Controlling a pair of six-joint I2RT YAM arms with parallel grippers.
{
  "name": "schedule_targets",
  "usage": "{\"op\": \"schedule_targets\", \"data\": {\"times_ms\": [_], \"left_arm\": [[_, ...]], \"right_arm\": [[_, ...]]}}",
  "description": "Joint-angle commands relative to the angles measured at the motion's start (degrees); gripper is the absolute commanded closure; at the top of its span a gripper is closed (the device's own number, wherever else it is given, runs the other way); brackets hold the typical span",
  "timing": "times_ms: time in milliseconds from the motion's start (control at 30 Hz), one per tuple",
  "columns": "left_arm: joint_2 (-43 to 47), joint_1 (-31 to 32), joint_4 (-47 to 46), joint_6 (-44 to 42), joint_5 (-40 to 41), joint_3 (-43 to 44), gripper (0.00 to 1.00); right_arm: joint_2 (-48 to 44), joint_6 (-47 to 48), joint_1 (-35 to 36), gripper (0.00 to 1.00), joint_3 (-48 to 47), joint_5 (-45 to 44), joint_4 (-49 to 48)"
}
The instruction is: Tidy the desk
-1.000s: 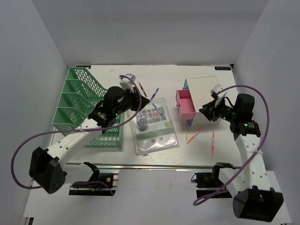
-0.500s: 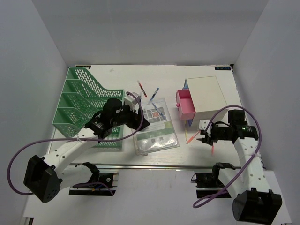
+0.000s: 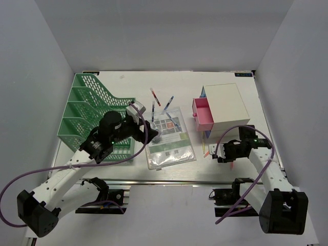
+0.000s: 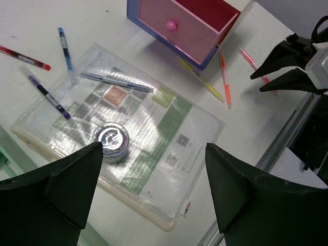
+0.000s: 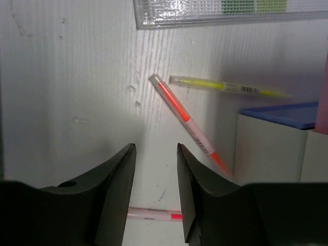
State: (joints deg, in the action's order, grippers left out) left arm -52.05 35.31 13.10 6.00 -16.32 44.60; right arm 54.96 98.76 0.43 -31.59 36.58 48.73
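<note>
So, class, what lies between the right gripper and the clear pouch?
An orange pen and a yellow pen on the desk, seen in the right wrist view.

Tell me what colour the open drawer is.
Pink. The drawer shows best in the left wrist view.

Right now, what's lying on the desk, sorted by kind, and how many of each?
Pens and highlighters: 7
Clear pouch: 1
Small round container: 1
Drawer box: 1
Green file rack: 1
Total on the desk: 11
</note>
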Motion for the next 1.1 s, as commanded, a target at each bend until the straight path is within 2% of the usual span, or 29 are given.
{"op": "schedule_targets", "data": {"times_ms": [0,100,367,1067], "left_arm": [[2.2,-0.2,0.4,-0.9,3.9,-0.5,0.09],[2.8,-0.2,0.5,-1.1,4.6,-0.7,0.09],[3.5,-0.2,0.3,-1.1,4.6,-0.8,0.09],[4.5,-0.2,0.3,-1.3,3.7,-1.0,0.08]], "right_arm": [[0.9,-0.1,2.3,0.57,-0.4,-2.7,-5.6],[2.3,-1.0,4.5,0.57,-0.7,-4.9,-8.0],[7.6,3.1,8.4,0.58,-4.7,-10.3,-7.3],[17.2,-0.7,17.9,0.57,-7.4,-19.1,-12.3]]}}
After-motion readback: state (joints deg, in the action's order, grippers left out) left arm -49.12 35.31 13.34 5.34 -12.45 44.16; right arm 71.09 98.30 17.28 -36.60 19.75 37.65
